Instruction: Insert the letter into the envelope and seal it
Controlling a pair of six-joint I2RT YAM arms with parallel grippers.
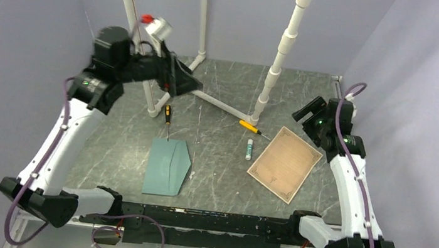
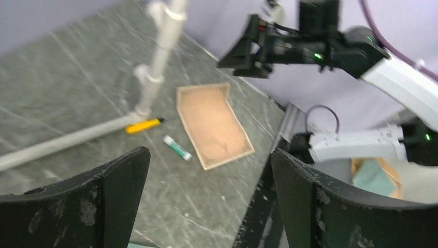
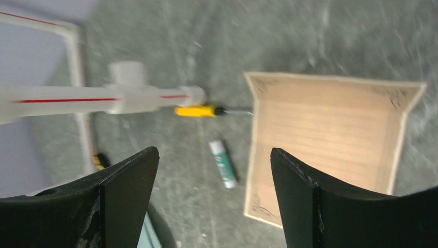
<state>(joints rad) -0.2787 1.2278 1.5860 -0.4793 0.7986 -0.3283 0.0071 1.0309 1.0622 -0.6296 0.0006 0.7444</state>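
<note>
Progress: nothing inserted yet; inserting, sealing pending.
Letter (image 1: 284, 164): lying flat, well right of envelope (image 1: 166, 167); tan sheet, dark border.
Envelope: pale teal paper, triangular flap spreading open.
Left gripper (image 2: 209, 153): hovering behind envelope, wide open, empty.
Right gripper (image 3: 214, 150): hovering right of envelope, jaws parted, empty.

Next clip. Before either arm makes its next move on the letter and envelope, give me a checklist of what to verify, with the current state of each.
1. Nothing rests on the letter: ok.
2. Flap of the envelope lies open, pointing toward the letter: ok.
3. The right tool is open, nothing between its fingers: ok.
4. The left tool is open, nothing between its fingers: ok.
5. The glue stick lies apart from the letter's edge: ok.
6. Mouth of the envelope gaping enough for insertion: cannot tell.
</note>
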